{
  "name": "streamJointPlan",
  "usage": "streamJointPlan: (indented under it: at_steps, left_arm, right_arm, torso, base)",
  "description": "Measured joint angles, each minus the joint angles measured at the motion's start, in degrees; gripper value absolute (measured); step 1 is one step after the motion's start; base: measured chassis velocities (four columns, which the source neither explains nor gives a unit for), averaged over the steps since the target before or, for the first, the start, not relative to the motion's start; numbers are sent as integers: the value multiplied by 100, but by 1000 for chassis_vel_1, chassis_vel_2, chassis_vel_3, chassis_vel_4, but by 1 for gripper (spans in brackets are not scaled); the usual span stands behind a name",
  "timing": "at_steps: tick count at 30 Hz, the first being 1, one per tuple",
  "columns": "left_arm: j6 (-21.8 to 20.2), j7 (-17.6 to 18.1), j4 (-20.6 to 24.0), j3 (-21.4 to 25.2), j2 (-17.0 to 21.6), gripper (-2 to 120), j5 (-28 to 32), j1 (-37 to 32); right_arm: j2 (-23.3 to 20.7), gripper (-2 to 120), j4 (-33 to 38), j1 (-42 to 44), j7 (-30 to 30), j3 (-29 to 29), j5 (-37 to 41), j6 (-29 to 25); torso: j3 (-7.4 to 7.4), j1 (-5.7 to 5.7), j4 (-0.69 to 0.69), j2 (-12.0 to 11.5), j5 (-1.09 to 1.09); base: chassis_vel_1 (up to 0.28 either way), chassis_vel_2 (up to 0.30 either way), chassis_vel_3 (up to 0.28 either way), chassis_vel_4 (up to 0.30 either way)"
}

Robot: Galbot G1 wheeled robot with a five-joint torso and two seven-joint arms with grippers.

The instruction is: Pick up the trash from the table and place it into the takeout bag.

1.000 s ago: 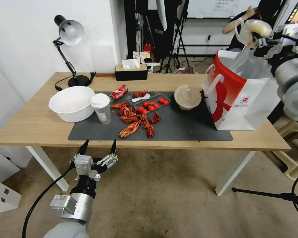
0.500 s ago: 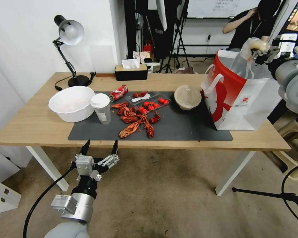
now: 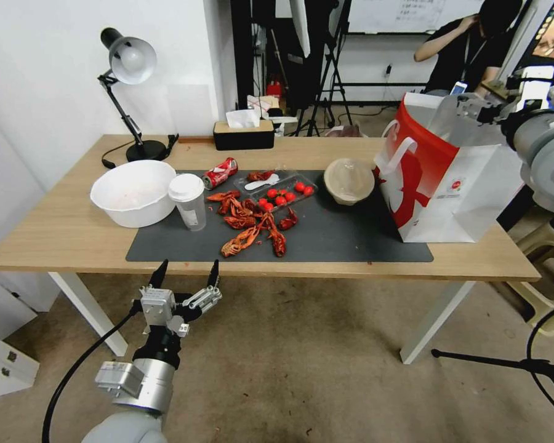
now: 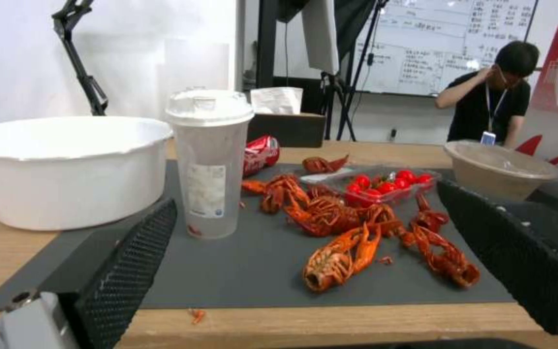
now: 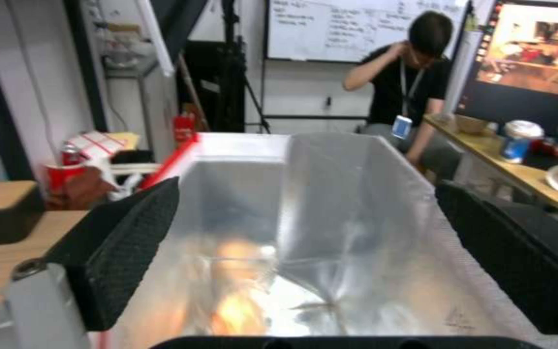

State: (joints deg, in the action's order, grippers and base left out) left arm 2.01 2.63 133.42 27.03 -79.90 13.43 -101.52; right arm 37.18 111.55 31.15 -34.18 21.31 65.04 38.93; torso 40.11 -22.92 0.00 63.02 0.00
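While over the takeout bag (image 3: 449, 184), right claw (image 3: 474, 109) agape.

Lab or studio workspace, light stands and tripods (image 3: 332, 67) at far wall, whiteboard (image 4: 443, 43) behind, monitor (image 5: 537, 53) on right-hand desk

**Count of things on and around the worktop**

1 worktop (image 3: 61, 237) carries 1 dark grey mat (image 3: 326, 243). On it: 1 takeout bag (image 3: 449, 184), 1 white-lidded cup (image 3: 188, 200), 1 red soda can (image 3: 220, 173), 1 tan lidded bowl (image 3: 349, 180), 1 large white bowl (image 3: 132, 192), 1 clear tray (image 3: 277, 184) holding about 7 cherry tomatoes (image 3: 281, 198), and a heap of crayfish shells (image 3: 252, 224) too tangled to count. Also 1 desk lamp (image 3: 129, 67) and 1 tissue box (image 3: 243, 132). 2 grippers: left gripper (image 3: 184, 274), right gripper (image 3: 471, 106).
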Motion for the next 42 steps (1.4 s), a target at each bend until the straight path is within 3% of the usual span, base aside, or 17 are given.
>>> streamJointPlan:
  at_steps: [11, 27, 38, 41, 42]
  left_arm:
    - [31, -1, 19, 100, 112, 100, 57, 10]
    - [31, -1, -21, 89, -10, 100, 68, 33]
    - [101, 5, -115, 57, -39, 100, 28, 12]
    - [113, 10, -146, 66, -40, 100, 44, 36]
    - [113, 10, -146, 66, -40, 100, 44, 36]
  right_arm:
    - [62, 100, 881, 996, 735, 194, -183, -1466]
    - [336, 100, 1430, 2387, 1071, 254, -1101, -2307]
    - [1210, 100, 1681, 4145, 1303, 252, -2708, -3380]
    - [1654, 100, 1481, 5081, 1700, 329, -3416, -4365]
    - [1654, 100, 1481, 5081, 1700, 329, -3416, -4365]
  torso:
    - [-1, 0, 1, 0, -2]
    - [-1, 0, -1, 0, -1]
    - [-1, 0, 0, 1, -1]
    - [-1, 0, 0, 1, 0]
    - [-1, 0, 0, 1, 0]
  base:
    - [0, 0, 0, 0]
    - [0, 0, 0, 0]
    - [0, 0, 0, 0]
    - [0, 0, 0, 0]
    - [0, 0, 0, 0]
